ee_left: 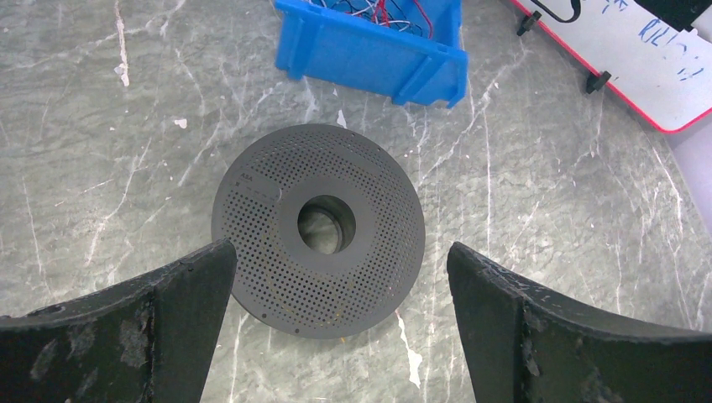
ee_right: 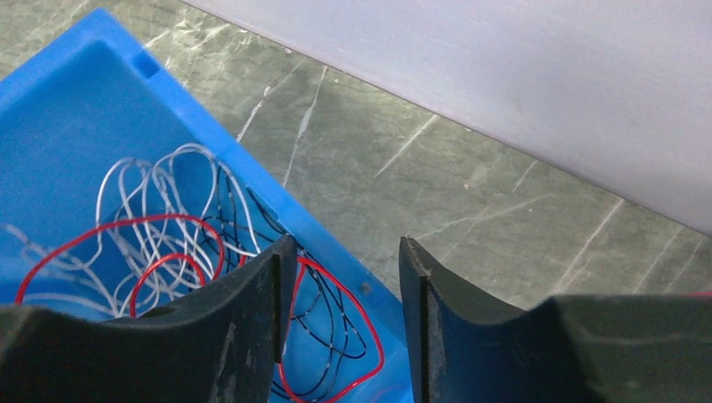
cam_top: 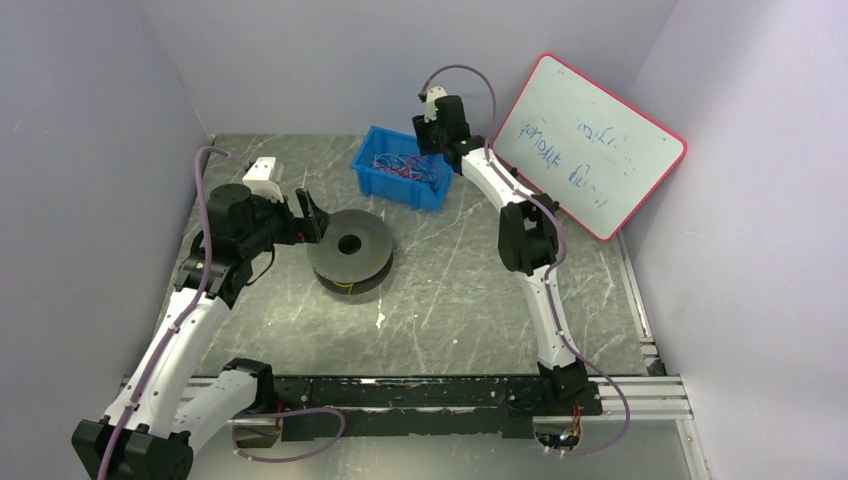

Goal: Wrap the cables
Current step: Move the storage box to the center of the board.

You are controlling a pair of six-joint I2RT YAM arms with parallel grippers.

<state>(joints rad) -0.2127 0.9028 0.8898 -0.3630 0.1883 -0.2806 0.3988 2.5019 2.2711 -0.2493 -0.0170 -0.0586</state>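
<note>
A blue bin point(cam_top: 400, 168) at the back holds a tangle of thin cables point(cam_top: 405, 163), red, white and dark blue. In the right wrist view the cables point(ee_right: 159, 243) lie in the bin point(ee_right: 75, 126). My right gripper point(ee_right: 344, 252) is open and empty, hanging over the bin's far rim point(cam_top: 432, 140). A dark perforated spool point(cam_top: 349, 250) lies flat mid-table, with a yellow strand at its lower edge. In the left wrist view the spool point(ee_left: 317, 231) sits ahead of my left gripper point(ee_left: 340, 260), which is open wide and empty, just left of the spool point(cam_top: 312, 218).
A red-framed whiteboard point(cam_top: 588, 145) leans against the right wall, close to the right arm. Grey walls close in the table on three sides. A rail runs along the near edge point(cam_top: 440, 390).
</note>
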